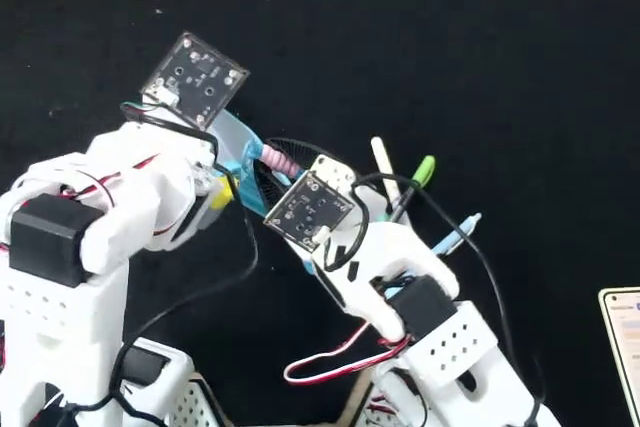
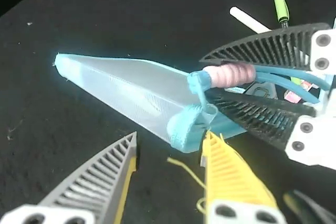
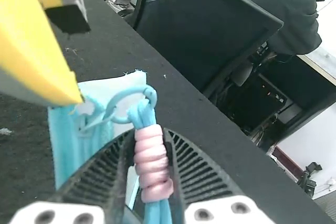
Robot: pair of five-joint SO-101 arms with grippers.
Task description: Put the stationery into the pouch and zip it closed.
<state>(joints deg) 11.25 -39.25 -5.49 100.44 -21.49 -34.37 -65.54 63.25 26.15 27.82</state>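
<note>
The desk (image 1: 480, 67) is black. A light blue pouch (image 2: 126, 85) is held up above it, between the two white arms. In the high view, the left arm is bent over from the left side, and its wrist is well above the desk. The left gripper (image 2: 170, 140) is about half open. It has one grey finger and one yellow finger. The tip of the yellow finger is right at the zip end of the pouch, and the grey finger is off to the side over the bare desk. The right arm leans in from the other side and points at the same end of the pouch. The right gripper (image 3: 148, 135) has two black fingers with ribs. They are pressed together on the pink pull (image 3: 151, 161), which is a pink coil wound round blue cords. The cords go to a blue ring (image 3: 128, 100) at the zip end of the pouch. Three pens lie on the desk just past the right arm, outside the pouch. The white pen (image 1: 384, 169) and the green pen (image 1: 421, 171) are close together. The blue pen (image 1: 458, 235) is a little nearer the base of the right arm.
</note>
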